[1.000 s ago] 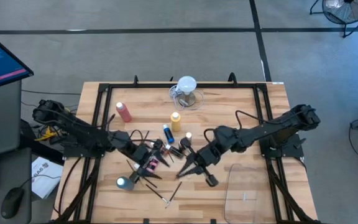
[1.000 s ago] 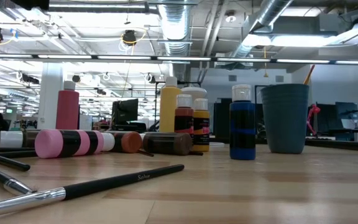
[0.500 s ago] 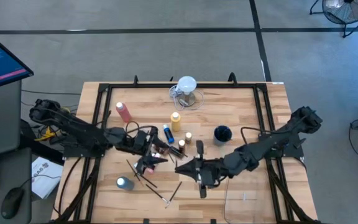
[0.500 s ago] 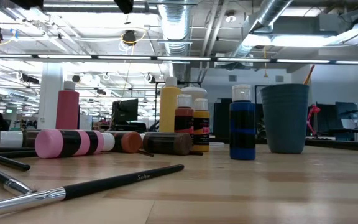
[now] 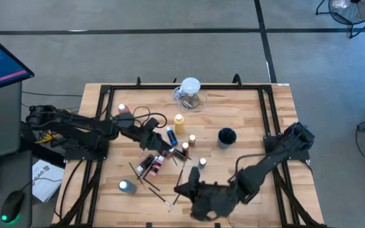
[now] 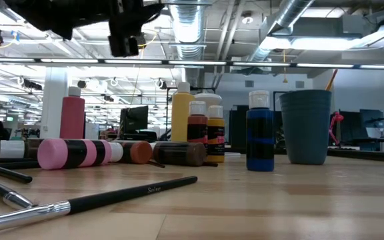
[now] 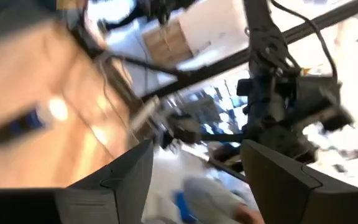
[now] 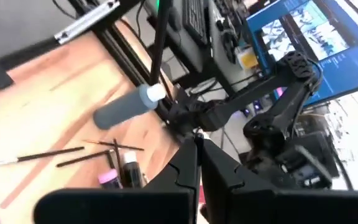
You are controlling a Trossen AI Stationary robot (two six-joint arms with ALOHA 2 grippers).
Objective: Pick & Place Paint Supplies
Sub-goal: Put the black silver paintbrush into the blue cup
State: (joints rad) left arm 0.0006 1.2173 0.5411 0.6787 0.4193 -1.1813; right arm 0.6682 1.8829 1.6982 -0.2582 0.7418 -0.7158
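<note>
The paint supplies lie in a cluster at mid-table: a yellow squeeze bottle (image 5: 179,122), a blue bottle (image 5: 170,135), a pink bottle (image 5: 155,164) lying on its side, small white-capped bottles (image 5: 202,163) and thin dark brushes (image 5: 146,179). A grey bottle (image 5: 127,186) stands upright near the front left. My left gripper (image 5: 157,140) hovers open and level over the cluster's left part, with nothing between its fingers (image 7: 123,180). My right gripper (image 5: 181,189) is near the front edge, shut and empty (image 8: 197,142), pointing toward the grey bottle (image 8: 126,106).
A dark blue cup (image 5: 226,136) stands right of the cluster. A white lamp-like thing stands at the far edge. A clear tray (image 5: 249,190) lies at the front right. A pink-red bottle (image 5: 122,109) stands far left, by the left arm's cables.
My right gripper has drawn back from the bottle cluster toward the table's near edge, turning as it went, and has stayed shut. The cup behind it has come into sight. My left gripper has moved toward the far edge over the cluster and rolled. The bottles and brushes have kept still.
</note>
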